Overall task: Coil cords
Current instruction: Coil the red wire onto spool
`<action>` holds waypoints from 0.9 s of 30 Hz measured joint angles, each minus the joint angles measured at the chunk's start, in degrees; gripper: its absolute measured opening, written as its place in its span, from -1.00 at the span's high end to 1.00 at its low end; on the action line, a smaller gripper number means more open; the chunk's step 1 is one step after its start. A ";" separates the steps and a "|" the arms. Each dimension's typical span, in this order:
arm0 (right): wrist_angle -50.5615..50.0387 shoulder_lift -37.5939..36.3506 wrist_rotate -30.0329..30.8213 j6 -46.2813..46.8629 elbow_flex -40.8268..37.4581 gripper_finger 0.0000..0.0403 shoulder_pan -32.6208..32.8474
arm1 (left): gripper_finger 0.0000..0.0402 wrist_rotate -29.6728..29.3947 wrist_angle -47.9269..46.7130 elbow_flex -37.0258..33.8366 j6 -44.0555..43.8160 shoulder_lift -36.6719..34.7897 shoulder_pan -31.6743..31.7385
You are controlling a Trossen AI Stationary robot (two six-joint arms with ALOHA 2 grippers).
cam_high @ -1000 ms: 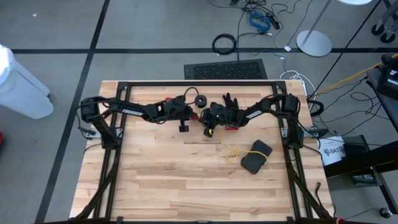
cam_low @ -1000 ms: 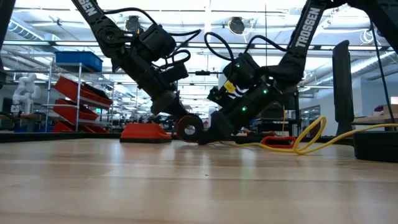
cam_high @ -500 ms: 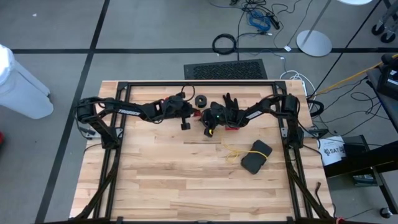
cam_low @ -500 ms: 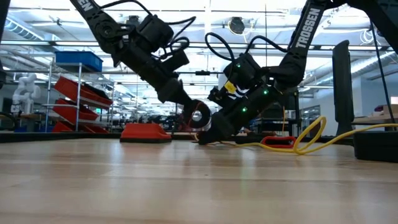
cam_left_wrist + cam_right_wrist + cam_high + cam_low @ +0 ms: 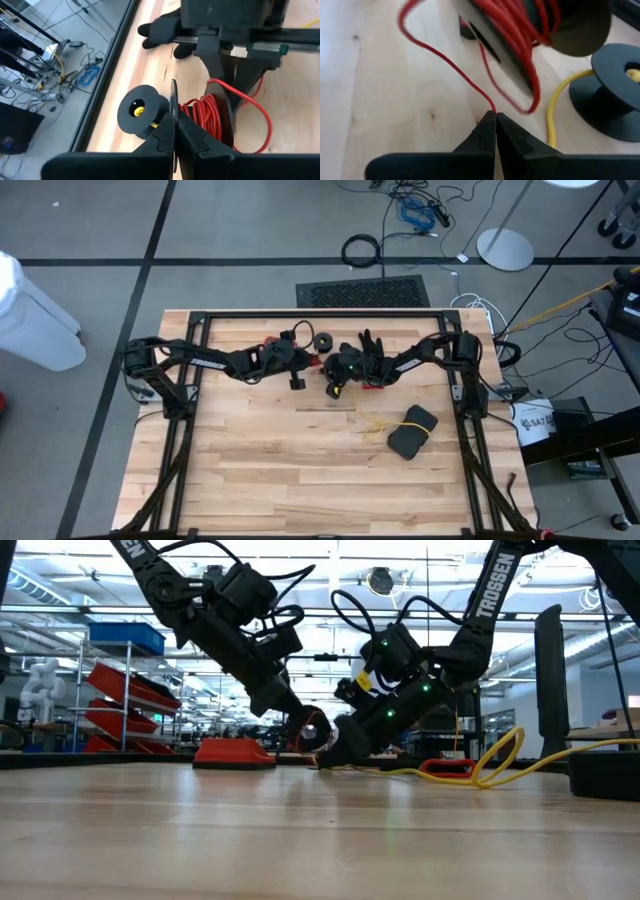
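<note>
A black reel wound with the red-orange cord (image 5: 202, 117) hangs just above the table's far middle, and my left gripper (image 5: 175, 125) is shut on it. In the low view the reel (image 5: 312, 730) is tilted. My right gripper (image 5: 495, 120) faces it from the right, shut on a loose loop of the red-orange cord (image 5: 445, 60). A second black reel (image 5: 142, 107) with a yellow centre stands on its flat flange on the wood just beyond. The yellow cord (image 5: 554, 107) runs from it along the table. My left gripper pinches the rim of the red reel's thin flange (image 5: 173, 97) between its two fingers, edge-on, slanting down from the table's left. The reel is lifted clear of the table and tilted. My right gripper pinches a single strand of the red-orange cord (image 5: 491, 109) at its fingertips, slanting down from the table's right. The strand runs slack up to the reel.
A black glove (image 5: 370, 340) lies on the wood behind my right gripper. A black pouch (image 5: 412, 430) sits toward the near right with a bit of yellow cord (image 5: 372, 423) beside it. A red tray (image 5: 235, 753) lies beside my right gripper. The table's near half is bare wood.
My left gripper has risen a little and gone toward my right gripper, carrying the red reel off the table. The reel still shows its round face in the low view.
</note>
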 joint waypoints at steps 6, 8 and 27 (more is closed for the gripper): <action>1.28 -0.02 -0.53 1.83 0.02 1.00 0.19 | 0.97 -0.43 1.20 -0.04 -0.16 0.06 -0.64; 2.09 -0.08 -0.53 2.41 0.04 1.00 0.50 | 0.97 -1.02 1.98 -0.04 -0.16 0.06 -1.20; 5.88 -0.20 -0.24 7.55 0.13 1.00 1.70 | 0.97 -13.28 8.05 -0.04 1.35 2.83 -6.87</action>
